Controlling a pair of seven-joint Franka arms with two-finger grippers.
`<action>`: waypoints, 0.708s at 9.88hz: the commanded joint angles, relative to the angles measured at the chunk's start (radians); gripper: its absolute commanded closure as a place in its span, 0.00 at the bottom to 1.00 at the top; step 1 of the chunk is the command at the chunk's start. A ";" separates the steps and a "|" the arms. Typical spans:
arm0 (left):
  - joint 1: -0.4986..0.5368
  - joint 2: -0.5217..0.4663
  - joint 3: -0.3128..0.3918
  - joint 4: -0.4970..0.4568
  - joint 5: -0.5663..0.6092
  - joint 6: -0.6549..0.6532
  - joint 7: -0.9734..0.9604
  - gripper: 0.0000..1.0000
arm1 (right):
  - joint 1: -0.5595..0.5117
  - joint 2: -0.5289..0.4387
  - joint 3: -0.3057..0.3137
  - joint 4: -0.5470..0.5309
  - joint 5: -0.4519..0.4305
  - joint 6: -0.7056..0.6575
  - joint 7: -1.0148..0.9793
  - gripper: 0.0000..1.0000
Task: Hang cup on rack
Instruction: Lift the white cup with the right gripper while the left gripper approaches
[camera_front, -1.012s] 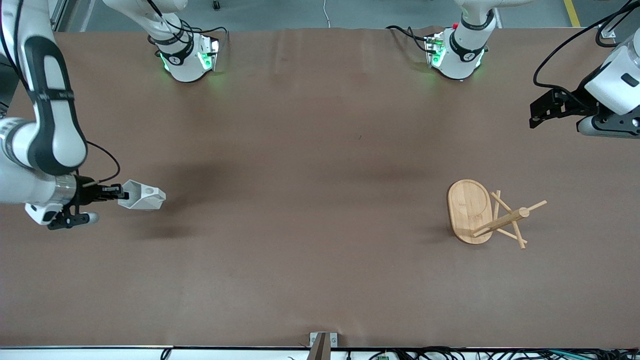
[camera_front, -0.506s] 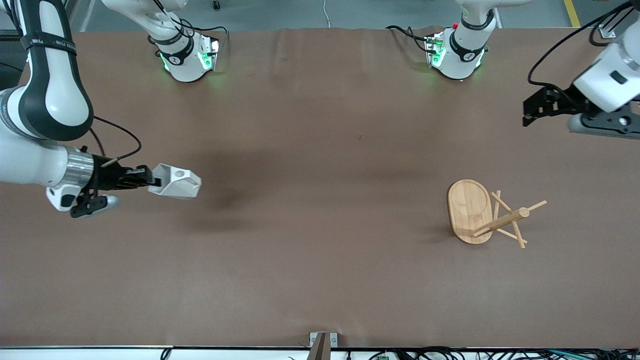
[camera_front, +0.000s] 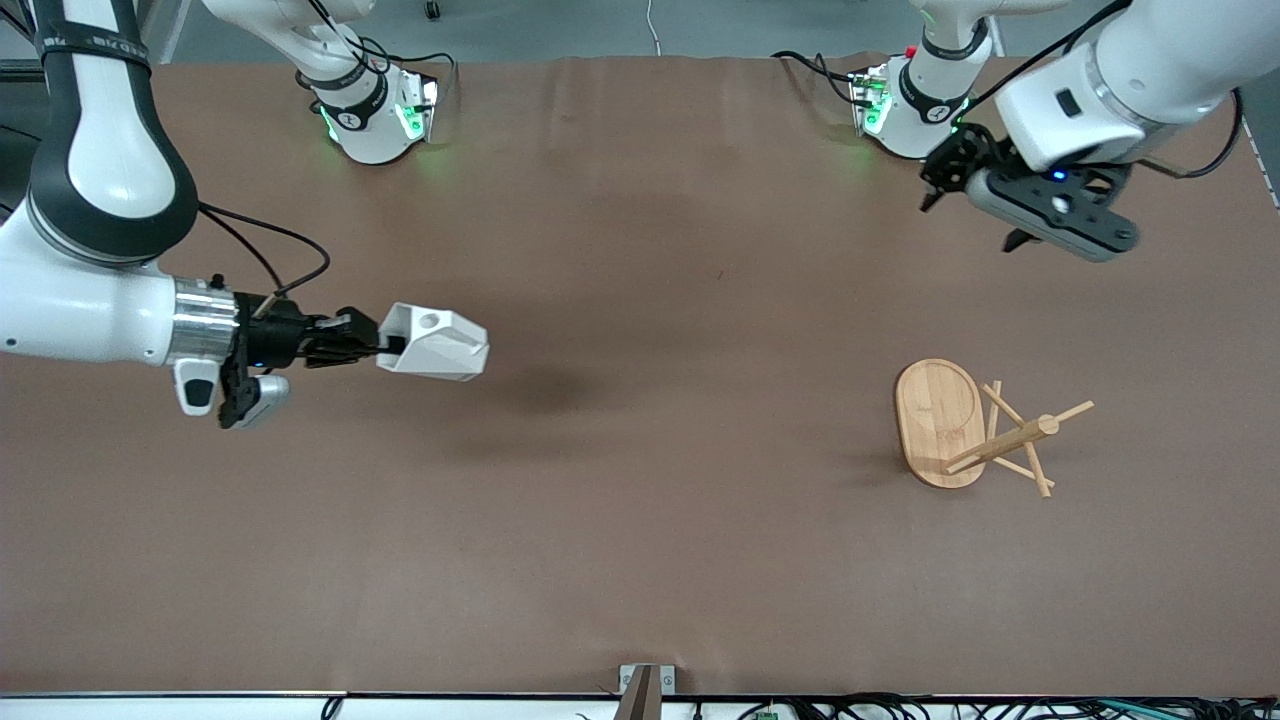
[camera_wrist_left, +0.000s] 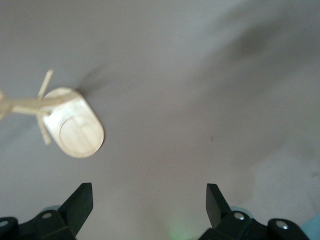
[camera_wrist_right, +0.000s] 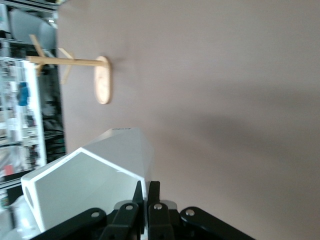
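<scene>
Right gripper (camera_front: 378, 350) pinching the rim wall of the cup (camera_front: 436, 343), fingers pressed together on it, held in the air over the table (camera_front: 640, 560) toward the right arm's end; cup is tipped on its side, mouth facing back at the gripper, blocky handle with the round hole on top. In the right wrist view the cup (camera_wrist_right: 85, 187) inside shows white and bare, nothing in it. Left gripper (camera_front: 975, 195) up over the table near the left arm's base, fingers (camera_wrist_left: 80, 202) spread wide, holding nothing. Rack (camera_front: 975, 430) stands upright on the table toward the left arm's end, well apart from the cup, oval base flat down, post and pegs bare. No readable writing or labels on the cup or rack
</scene>
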 joint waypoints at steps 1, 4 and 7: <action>0.004 0.014 -0.104 -0.016 -0.016 0.063 0.110 0.00 | -0.004 -0.002 0.046 0.006 0.103 -0.014 0.014 1.00; 0.002 0.016 -0.259 -0.020 -0.011 0.201 0.169 0.00 | -0.004 0.035 0.106 0.009 0.302 -0.063 0.009 0.99; -0.001 0.033 -0.342 -0.020 -0.055 0.274 0.248 0.00 | 0.013 0.037 0.176 0.009 0.399 -0.060 0.006 0.98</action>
